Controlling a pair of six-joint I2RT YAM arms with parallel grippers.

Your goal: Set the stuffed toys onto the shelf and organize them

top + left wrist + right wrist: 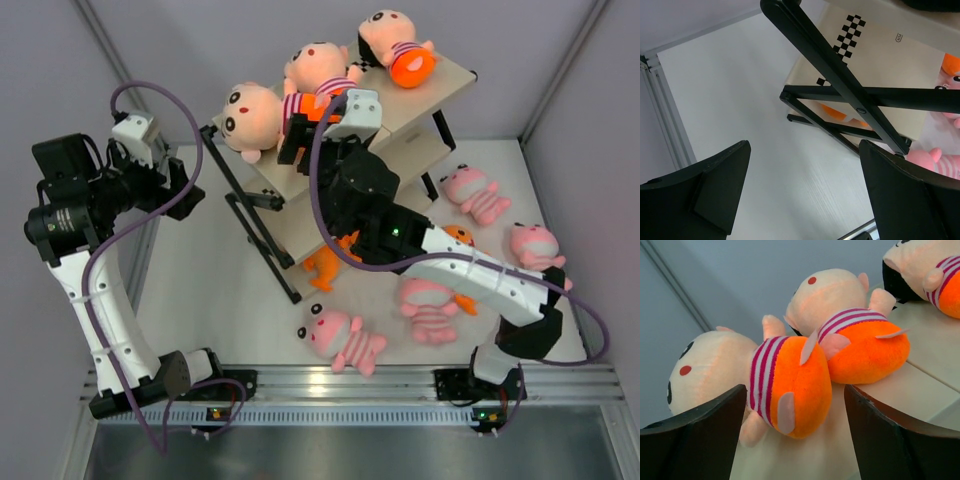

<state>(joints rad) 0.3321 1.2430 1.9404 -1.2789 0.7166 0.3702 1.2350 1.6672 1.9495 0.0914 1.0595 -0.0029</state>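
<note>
- Black fingers [700, 440] of your right gripper [795, 405] are spread wide and pinch nothing. A doll's [790, 385] orange bottom sits between their tips; you cannot tell from this whether it touches them.
- That doll lies on the shelf's [935, 360] top board, right beside a second doll [860, 340].
- Your right arm [480, 275] stretches diagonally from its base to the shelf's near edge.
- Your left gripper [805, 150] is equally wide apart and empty, hanging above the white table [730, 90] near the shelf's black frame [840, 80].
- Four pink striped animals [345, 338] lie on the table around your right arm, and an orange creature [330, 265] shows beneath it.
</note>
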